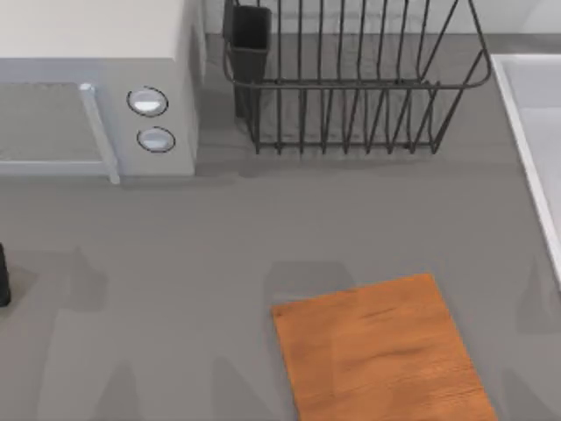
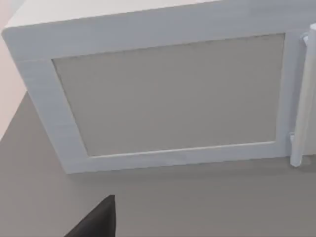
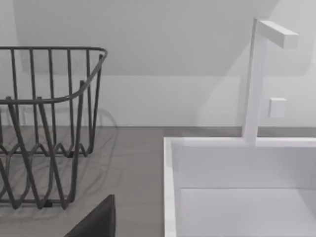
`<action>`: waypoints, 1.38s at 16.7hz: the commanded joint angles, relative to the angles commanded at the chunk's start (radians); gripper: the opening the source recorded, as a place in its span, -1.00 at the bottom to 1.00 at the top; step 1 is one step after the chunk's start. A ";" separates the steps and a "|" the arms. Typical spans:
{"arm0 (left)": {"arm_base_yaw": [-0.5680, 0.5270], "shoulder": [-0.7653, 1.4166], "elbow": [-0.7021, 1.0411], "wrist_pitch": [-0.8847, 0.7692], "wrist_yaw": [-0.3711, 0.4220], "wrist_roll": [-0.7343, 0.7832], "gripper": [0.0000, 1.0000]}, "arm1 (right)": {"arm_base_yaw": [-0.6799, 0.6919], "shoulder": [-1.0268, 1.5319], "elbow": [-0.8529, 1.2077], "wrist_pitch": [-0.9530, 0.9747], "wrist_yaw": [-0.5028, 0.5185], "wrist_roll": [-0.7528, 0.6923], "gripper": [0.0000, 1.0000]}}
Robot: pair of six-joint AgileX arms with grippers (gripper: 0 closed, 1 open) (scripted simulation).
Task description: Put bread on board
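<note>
Left claw (image 1: 3,276) just peeks in at the bench's (image 1: 175,263) left edge, can't tell if it's wide or closed. Board (image 1: 381,351) lies bare near the front, plenty of open bench around it, no readable writing on the microwave (image 1: 96,88).

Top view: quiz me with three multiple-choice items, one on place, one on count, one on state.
1. Where on the table is the board? A) upper left B) lower part, right of centre C) top centre
2. How many round knobs does the microwave have? A) two B) four C) five
3. The microwave's door is: A) swung wide B) removed C) shut

B: it lies at the bottom edge, right of centre.
A: two sit stacked beside the handle.
C: it sits flush in its frame.
</note>
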 joint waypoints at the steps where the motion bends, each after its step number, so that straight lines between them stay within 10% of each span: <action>1: 0.009 0.094 0.065 -0.053 0.001 0.030 1.00 | 0.000 0.000 0.000 0.000 0.000 0.000 1.00; 13: 0.131 1.282 0.792 -0.681 0.001 0.382 1.00 | 0.000 0.000 0.000 0.000 0.000 0.000 1.00; 23: 0.144 1.448 0.955 -0.774 0.002 0.448 1.00 | 0.000 0.000 0.000 0.000 0.000 0.000 1.00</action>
